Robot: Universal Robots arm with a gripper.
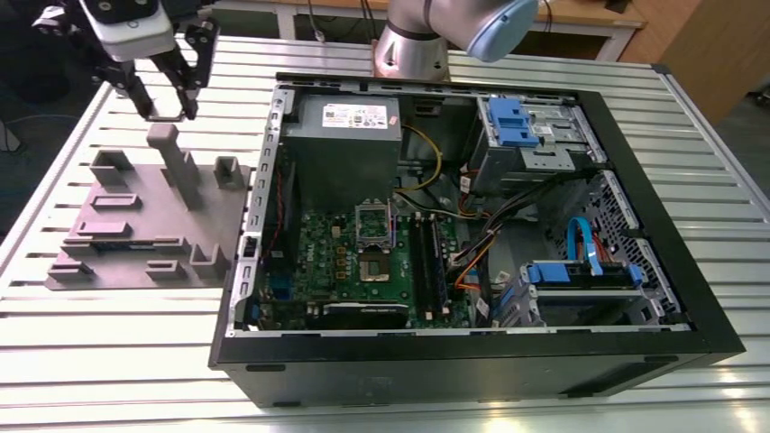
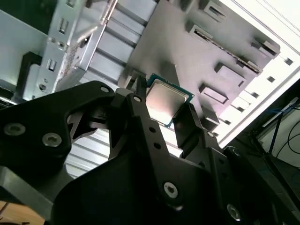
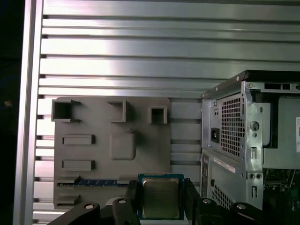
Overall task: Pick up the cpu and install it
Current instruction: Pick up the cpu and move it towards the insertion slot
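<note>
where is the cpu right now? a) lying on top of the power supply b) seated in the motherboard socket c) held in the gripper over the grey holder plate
c: in the first wrist view the cpu sits between the fingers of the gripper, with the grey holder plate behind it.

Clearances, exterior view. You have open air around the end effector (image 1: 166, 114), clamped on the cpu (image 3: 161, 198), above the grey fixture plate (image 1: 132, 225). Its tall post (image 1: 178, 171) stands just beneath. At the plate's 3 o'clock is the case wall (image 1: 273, 162). Past it the socket frame (image 1: 374, 230) is open from above, with the power supply (image 1: 343, 122) at its 12 o'clock and the cable bundle (image 1: 481, 233) at its 3 o'clock.
</note>
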